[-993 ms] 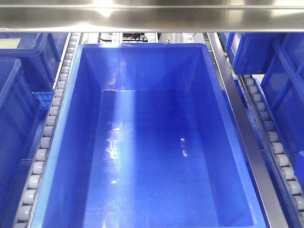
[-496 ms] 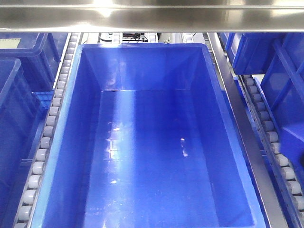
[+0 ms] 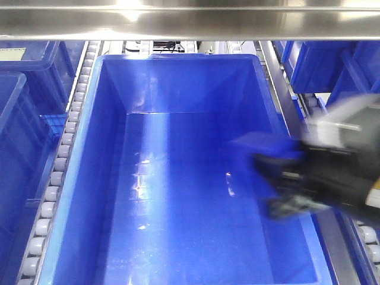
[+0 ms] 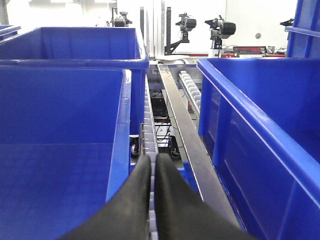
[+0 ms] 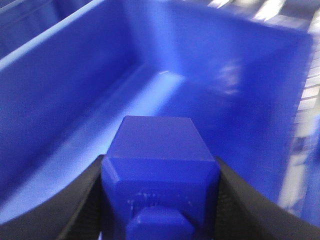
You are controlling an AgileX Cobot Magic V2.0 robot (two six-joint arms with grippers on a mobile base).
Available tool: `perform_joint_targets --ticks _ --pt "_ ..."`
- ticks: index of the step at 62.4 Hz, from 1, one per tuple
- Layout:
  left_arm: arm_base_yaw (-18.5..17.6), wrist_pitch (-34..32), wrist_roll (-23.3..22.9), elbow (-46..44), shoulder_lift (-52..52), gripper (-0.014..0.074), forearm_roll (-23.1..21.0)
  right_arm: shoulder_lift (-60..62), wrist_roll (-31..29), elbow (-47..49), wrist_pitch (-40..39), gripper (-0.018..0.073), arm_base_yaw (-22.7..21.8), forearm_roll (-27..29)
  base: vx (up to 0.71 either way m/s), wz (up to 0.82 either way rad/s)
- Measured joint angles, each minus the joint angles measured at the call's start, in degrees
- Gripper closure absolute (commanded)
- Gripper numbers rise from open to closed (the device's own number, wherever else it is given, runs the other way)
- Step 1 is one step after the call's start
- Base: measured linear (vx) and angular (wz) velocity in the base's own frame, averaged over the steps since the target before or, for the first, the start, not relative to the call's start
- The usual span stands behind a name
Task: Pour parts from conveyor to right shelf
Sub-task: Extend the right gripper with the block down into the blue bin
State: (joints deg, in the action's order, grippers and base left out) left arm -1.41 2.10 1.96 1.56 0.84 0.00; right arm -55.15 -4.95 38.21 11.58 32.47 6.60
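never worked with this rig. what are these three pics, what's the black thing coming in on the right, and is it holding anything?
It is a two-armed robot at a steel rack with roller rails and blue bins. The front view looks down into the middle bin, which looks empty inside. The blurred black shape entering from the right is the right gripper, moving fast, with a blue block in its jaws.

The right wrist camera rides on that arm: the block is in the lower middle of the view, clamped between two black fingers, above the bin's floor.

The left wrist camera shows the left gripper shut and empty, over the rail between two bins.
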Motion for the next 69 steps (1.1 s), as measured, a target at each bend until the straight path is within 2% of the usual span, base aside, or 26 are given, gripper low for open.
perform_joint_targets --ticks 6,14,29,40,50,59,69 --pt "0.0 0.0 0.0 0.0 0.0 0.0602 0.0 -7.6 3.8 2.1 -2.8 0.0542 2.1 0.1 0.00 0.00" --pt "0.0 0.0 0.0 0.0 0.0 0.0602 0.0 -17.5 8.7 5.7 -5.5 0.0533 2.6 0.1 0.00 0.00" --pt "0.0 0.0 0.0 0.0 0.0 0.0602 0.0 -33.3 10.9 15.1 -3.0 0.0466 2.6 0.0 0.00 0.00" --pt "0.0 0.0 0.0 0.0 0.0 0.0602 0.0 -42.6 11.0 23.5 4.7 0.0358 2.6 0.0 0.00 0.00" --pt "0.0 0.0 0.0 0.0 0.0 0.0602 0.0 -48.1 11.1 29.1 10.7 0.0202 2.6 -0.7 0.00 0.00" --pt "0.0 0.0 0.0 0.0 0.0 0.0602 0.0 -50.2 11.1 31.7 13.9 0.0058 2.6 -3.6 0.00 0.00" --pt "0.0 0.0 0.0 0.0 0.0 0.0602 0.0 -49.9 11.2 32.7 14.4 0.0028 2.6 -5.2 0.00 0.00"
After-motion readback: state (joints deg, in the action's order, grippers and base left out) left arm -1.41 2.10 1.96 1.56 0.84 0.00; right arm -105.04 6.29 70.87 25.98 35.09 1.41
